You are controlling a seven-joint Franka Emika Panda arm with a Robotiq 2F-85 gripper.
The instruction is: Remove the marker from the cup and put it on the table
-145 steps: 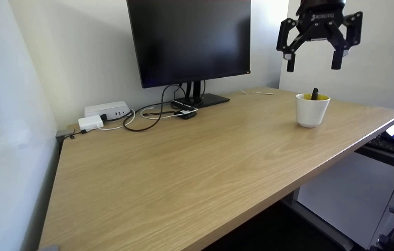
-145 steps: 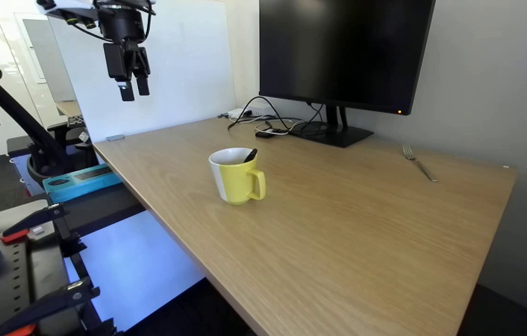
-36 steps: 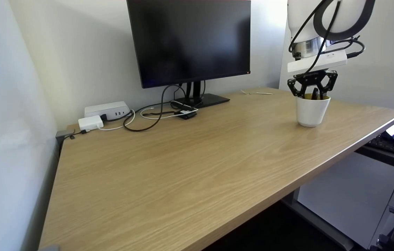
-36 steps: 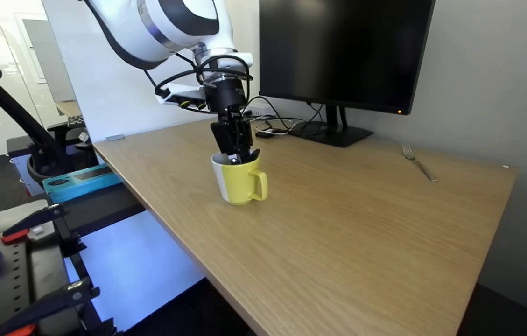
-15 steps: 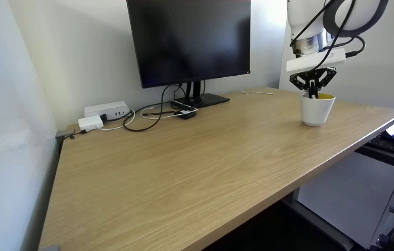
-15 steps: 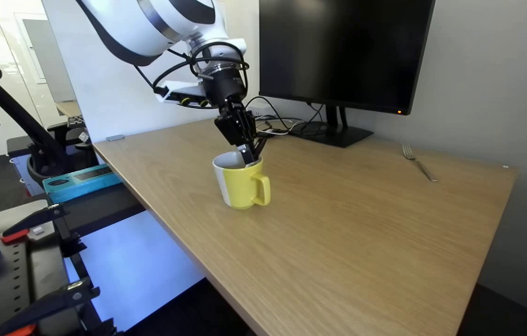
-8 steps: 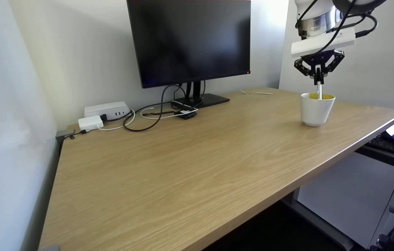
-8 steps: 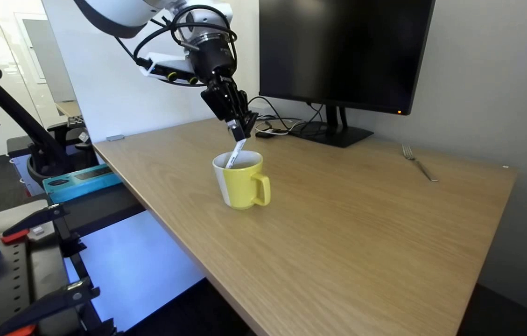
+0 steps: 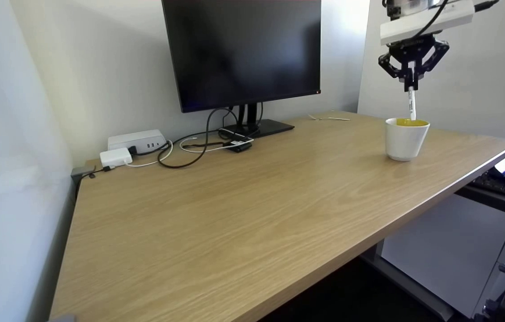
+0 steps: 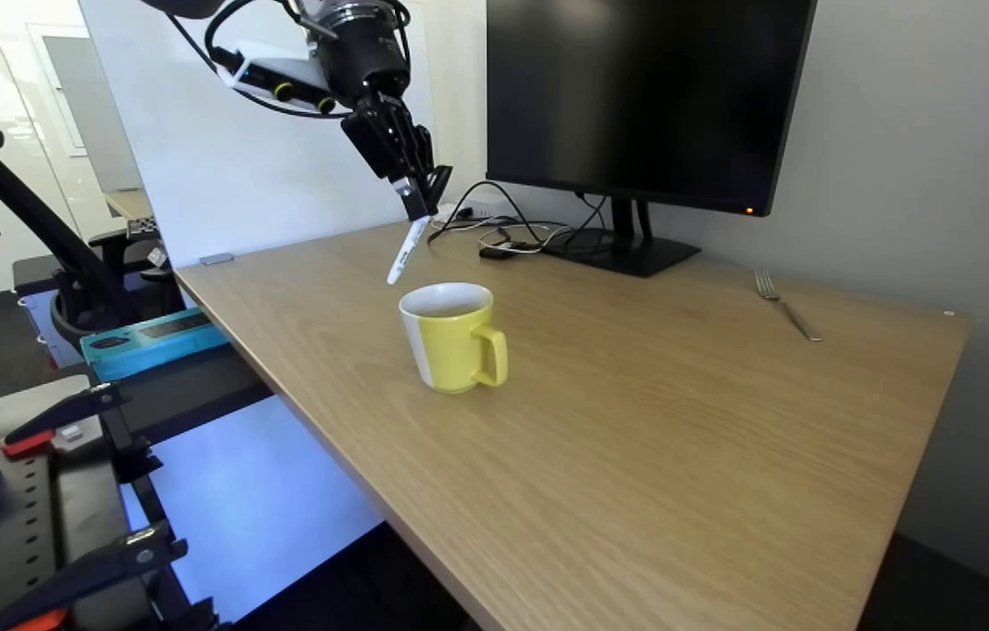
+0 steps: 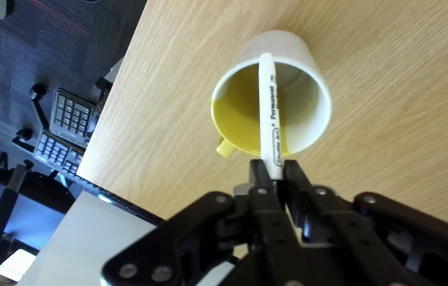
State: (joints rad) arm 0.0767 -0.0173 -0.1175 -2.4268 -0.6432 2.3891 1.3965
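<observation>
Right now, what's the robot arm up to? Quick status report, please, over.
Gripper shut on marker. Marker out of the cup, tilted, white end down, not yet on the table. Cup upright near marker's lower end, possibly in the way.

Around me I see an office. A wide wooden desk carries a large monitor in both exterior views, with looped cables and a white box with ports near the wall. Past the desk's edge, my wrist view shows a keyboard, and in an exterior view a white cabinet stands below. Clamps and a perforated plate beside the desk, seen in an exterior view, give me a hint of a lab.
</observation>
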